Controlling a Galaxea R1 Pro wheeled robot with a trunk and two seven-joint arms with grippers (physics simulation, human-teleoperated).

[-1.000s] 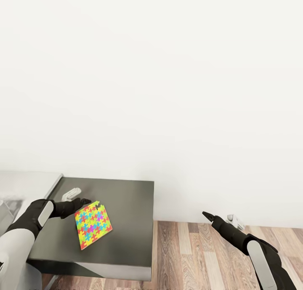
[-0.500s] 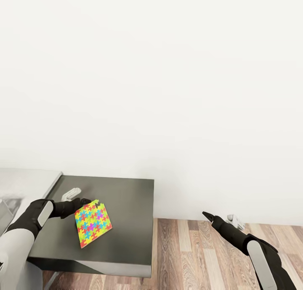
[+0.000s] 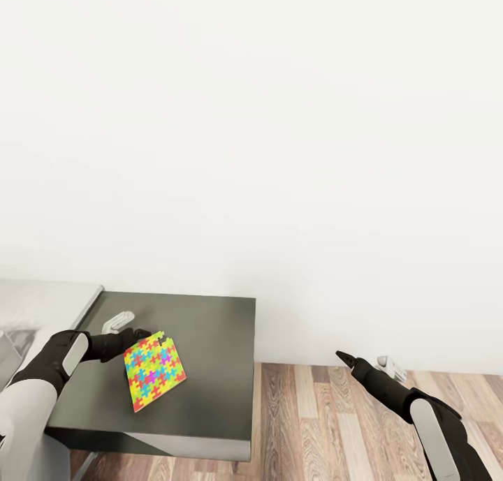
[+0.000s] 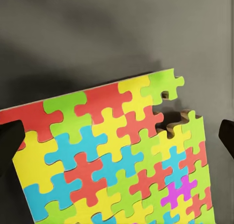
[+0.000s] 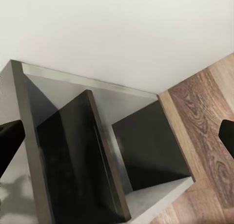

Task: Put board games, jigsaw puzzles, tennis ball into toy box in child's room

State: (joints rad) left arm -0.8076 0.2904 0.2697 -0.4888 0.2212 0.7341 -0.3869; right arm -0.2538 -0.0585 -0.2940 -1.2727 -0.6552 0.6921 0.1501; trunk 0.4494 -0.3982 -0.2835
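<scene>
At the jigsaw puzzle's upper-left edge, the left gripper (image 3: 137, 336) is open and empty above the dark table (image 3: 216, 369), toward the tabletop's left edge. Puzzle rests on the table; wrist view shows a notch near one corner. Judged: thin, light, stiff board, pieces possibly separable; an edge pinch suits it. Right gripper (image 3: 341, 357): over the wood floor (image 3: 314, 425), nothing held, opening cannot be told.

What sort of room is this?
Probably a child's bedroom: a colourful jigsaw resting on a dark table, what looks like a bed alongside, and wood flooring.
</scene>
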